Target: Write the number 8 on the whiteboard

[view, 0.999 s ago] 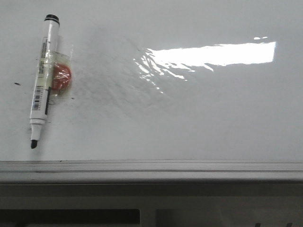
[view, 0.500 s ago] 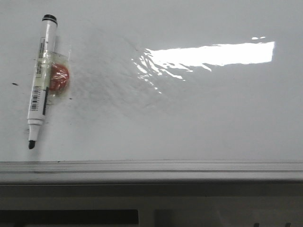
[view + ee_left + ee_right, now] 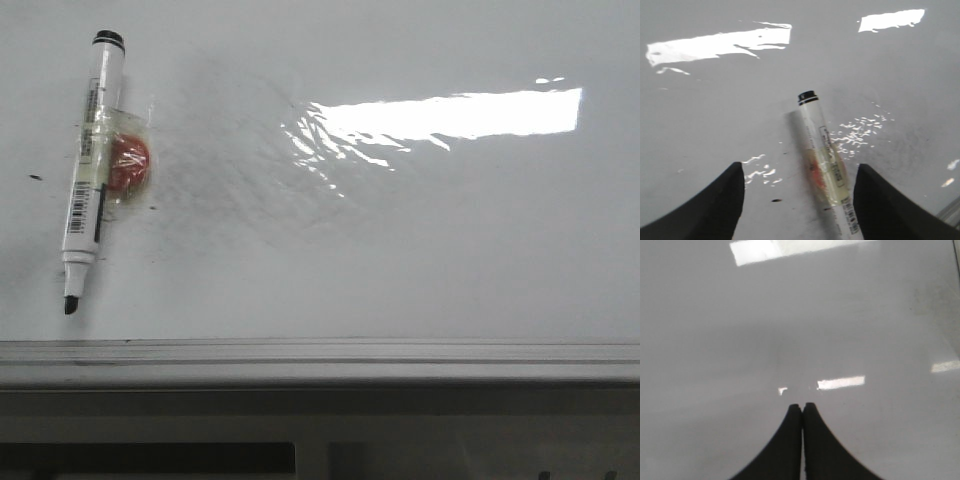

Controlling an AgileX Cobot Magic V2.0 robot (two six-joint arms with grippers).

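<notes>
**Marker flat on board, both grippers free**

I see the marker (image 3: 88, 165) lying uncapped on the whiteboard (image 3: 420, 250), taped to a red disc (image 3: 130, 163). Left gripper (image 3: 800, 185) gapes wide over it, holding nothing. Right gripper (image 3: 802, 410) is pressed closed, holding nothing.

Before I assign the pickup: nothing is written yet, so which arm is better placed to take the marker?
Left. Its gripper is open with the marker lying between its fingers on the whiteboard. The right gripper is shut over bare board, with no marker in its view.
</notes>
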